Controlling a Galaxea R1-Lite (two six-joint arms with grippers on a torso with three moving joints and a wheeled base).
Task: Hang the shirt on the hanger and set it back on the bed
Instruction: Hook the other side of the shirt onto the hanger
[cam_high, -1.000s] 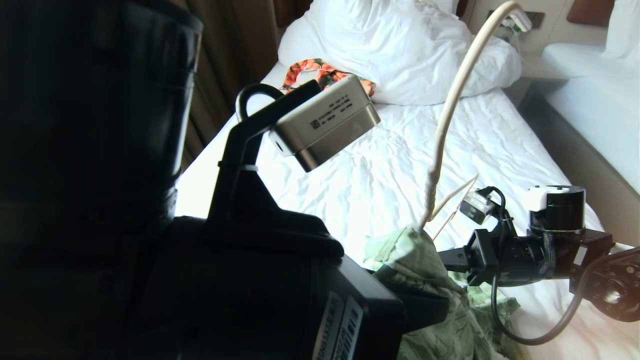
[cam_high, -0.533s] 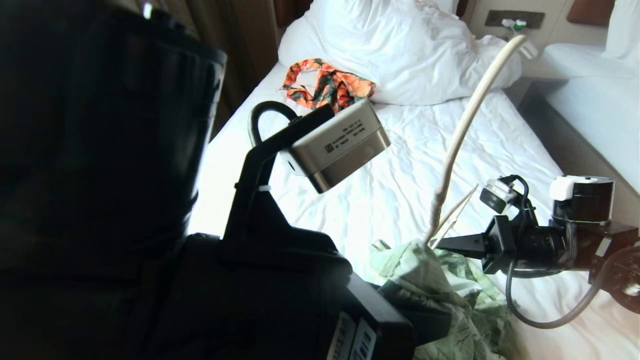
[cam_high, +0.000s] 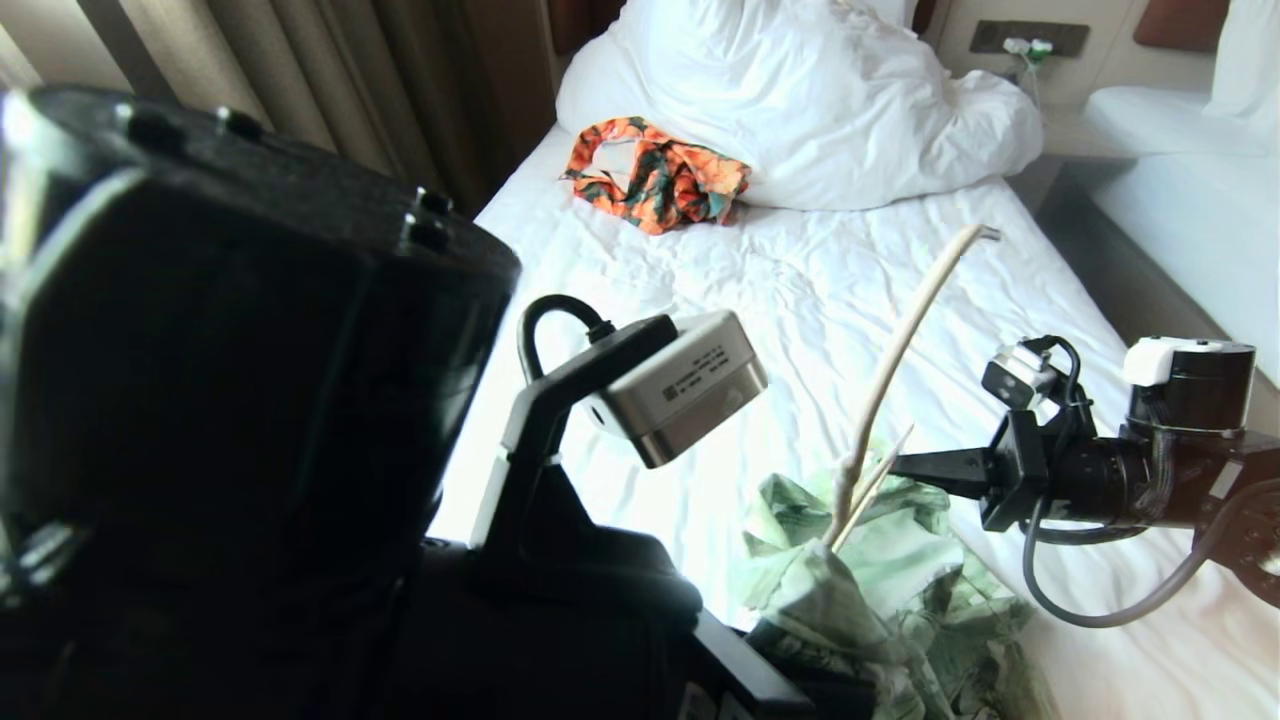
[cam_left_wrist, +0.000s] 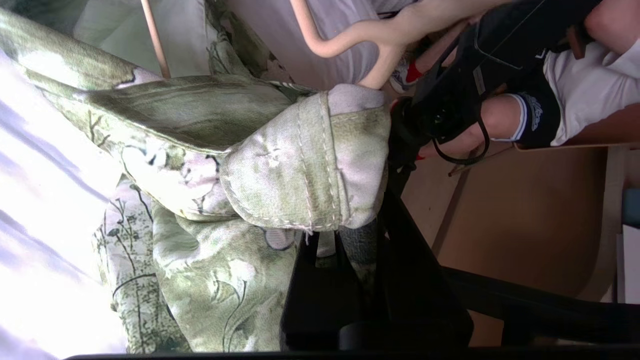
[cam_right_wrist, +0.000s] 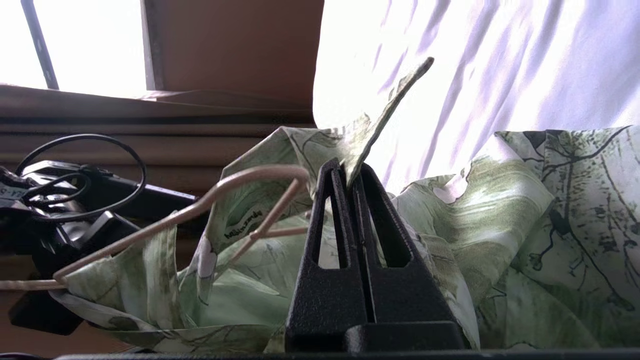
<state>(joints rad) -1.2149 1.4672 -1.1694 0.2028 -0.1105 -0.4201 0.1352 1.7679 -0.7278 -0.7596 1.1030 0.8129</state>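
Note:
The green flower-print shirt (cam_high: 880, 590) is bunched at the near edge of the bed (cam_high: 780, 330). Its stitched collar (cam_left_wrist: 305, 160) is folded over the tips of my left gripper (cam_left_wrist: 327, 242), which is shut on the cloth. The cream hanger (cam_high: 900, 350) sticks its neck and hook up out of the collar. Its wire frame (cam_right_wrist: 235, 182) lies partly inside the fabric. My right gripper (cam_right_wrist: 350, 172) reaches in from the right (cam_high: 900, 465), shut on a thin flap of the shirt (cam_right_wrist: 385, 110).
An orange-and-dark-green garment (cam_high: 655, 180) lies by the bunched white duvet (cam_high: 800, 90) at the head of the bed. A neighbouring white bed (cam_high: 1200, 210) stands to the right across a narrow gap. Curtains (cam_high: 330, 90) hang on the left. A seated person's leg (cam_left_wrist: 500, 120) is close behind.
My left arm has sunk, taking the shirt's collar and the hanger down with it. The hook has tipped lower. My right gripper has shifted slightly right, still pinching the cloth.

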